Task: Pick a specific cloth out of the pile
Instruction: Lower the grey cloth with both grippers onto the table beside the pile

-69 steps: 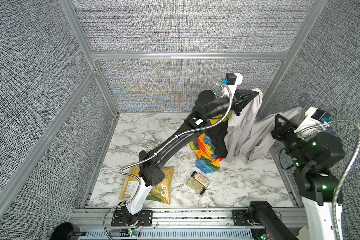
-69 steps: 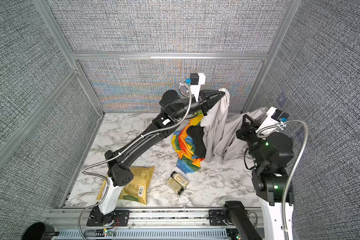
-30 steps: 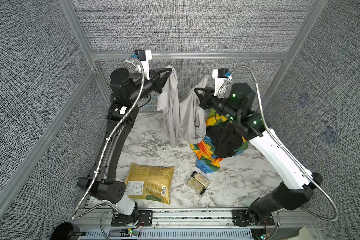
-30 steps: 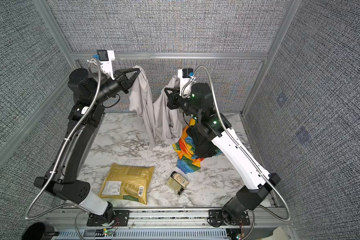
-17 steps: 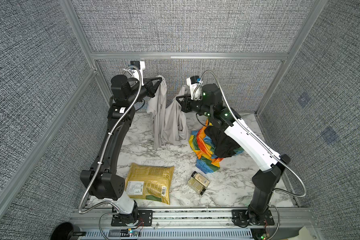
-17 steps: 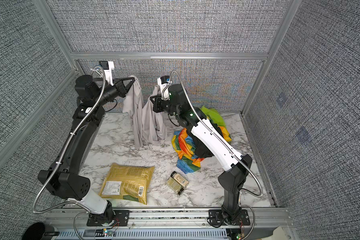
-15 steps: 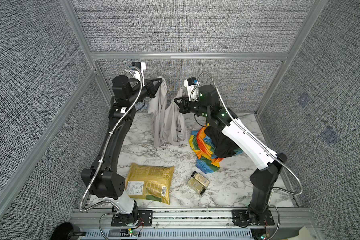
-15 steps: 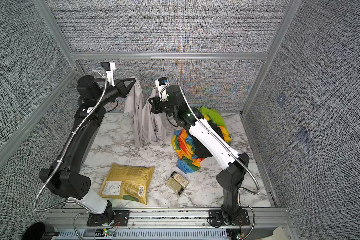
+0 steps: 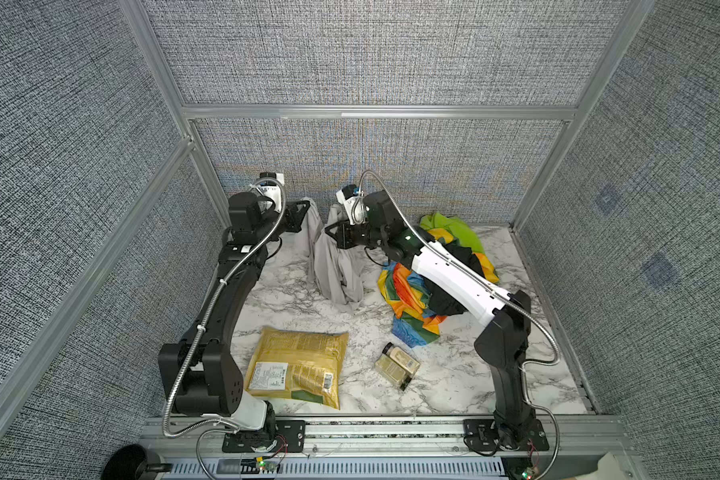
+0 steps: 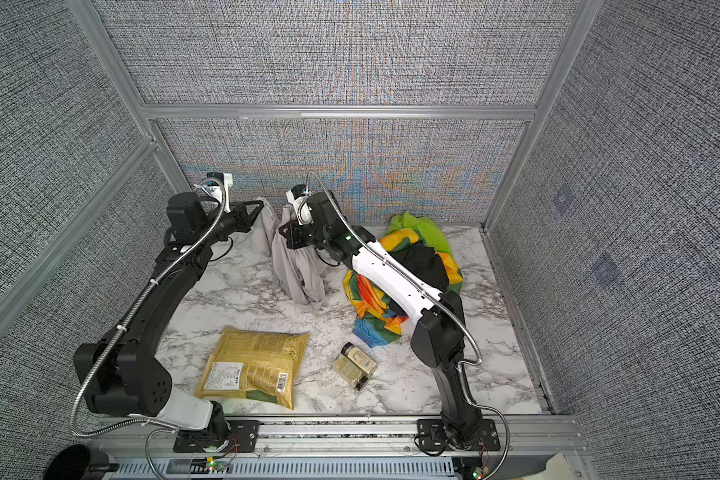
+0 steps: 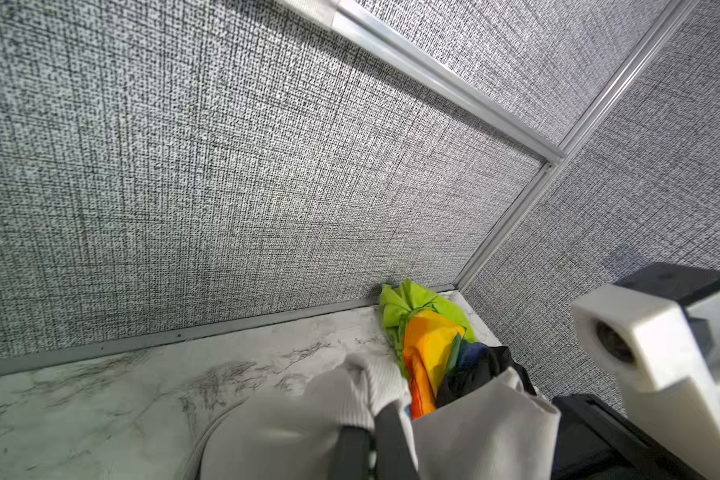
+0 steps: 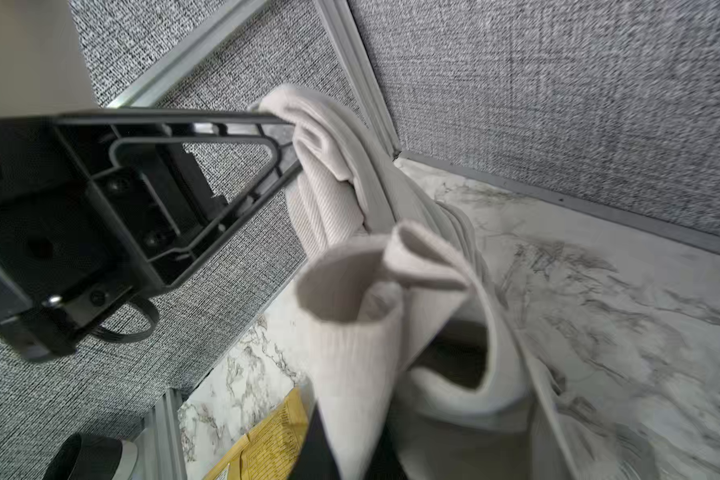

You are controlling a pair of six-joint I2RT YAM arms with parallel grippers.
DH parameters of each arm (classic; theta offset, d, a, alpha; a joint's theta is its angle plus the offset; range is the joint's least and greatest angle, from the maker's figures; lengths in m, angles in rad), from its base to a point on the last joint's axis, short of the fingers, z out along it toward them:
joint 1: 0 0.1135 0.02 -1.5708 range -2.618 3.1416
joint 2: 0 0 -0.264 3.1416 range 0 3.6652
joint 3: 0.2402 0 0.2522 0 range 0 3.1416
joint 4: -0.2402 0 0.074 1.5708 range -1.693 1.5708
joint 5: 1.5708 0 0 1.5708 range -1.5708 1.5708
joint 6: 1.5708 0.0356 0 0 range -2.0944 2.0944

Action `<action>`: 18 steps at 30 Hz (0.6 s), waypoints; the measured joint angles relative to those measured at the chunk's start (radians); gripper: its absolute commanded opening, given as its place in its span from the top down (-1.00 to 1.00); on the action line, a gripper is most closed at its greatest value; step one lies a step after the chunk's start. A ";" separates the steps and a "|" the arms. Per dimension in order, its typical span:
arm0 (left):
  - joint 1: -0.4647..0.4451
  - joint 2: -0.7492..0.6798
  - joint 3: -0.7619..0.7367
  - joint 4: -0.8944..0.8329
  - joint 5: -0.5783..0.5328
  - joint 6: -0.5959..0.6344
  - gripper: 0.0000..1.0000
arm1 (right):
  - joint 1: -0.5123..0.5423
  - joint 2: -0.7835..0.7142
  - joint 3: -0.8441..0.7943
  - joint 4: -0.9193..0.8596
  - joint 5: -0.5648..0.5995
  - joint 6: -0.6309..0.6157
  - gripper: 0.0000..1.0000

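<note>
Cloth (image 9: 335, 270) clamped by left pincer (image 9: 307, 205) and right pincer (image 9: 329, 228); lower evenly onto counter (image 9: 292, 291), well apart from pile (image 9: 408, 291), before releasing

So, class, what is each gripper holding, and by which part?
Both hold the light grey cloth: the left gripper pinches one bunched top edge, the right gripper another, and it drapes down from both.

Overhead stereo pair, wrist cameras near cloth (image 12: 350, 332)

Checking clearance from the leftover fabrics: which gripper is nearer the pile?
Right. The right gripper grips the cloth just left of the pile in both top views; the left gripper grips it farther left.
</note>
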 measured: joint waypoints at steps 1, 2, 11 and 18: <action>0.006 -0.009 -0.027 0.007 0.001 0.003 1.00 | 0.002 0.015 -0.005 0.011 -0.011 0.010 1.00; 0.012 -0.020 -0.056 0.014 0.003 0.006 1.00 | 0.003 0.032 -0.006 0.023 -0.020 0.015 1.00; 0.041 -0.111 -0.219 0.109 0.017 0.026 1.00 | -0.003 0.160 0.002 0.068 -0.003 0.102 1.00; 0.027 -0.114 -0.261 0.145 0.063 0.026 1.00 | -0.053 0.309 0.090 0.066 0.013 0.197 1.00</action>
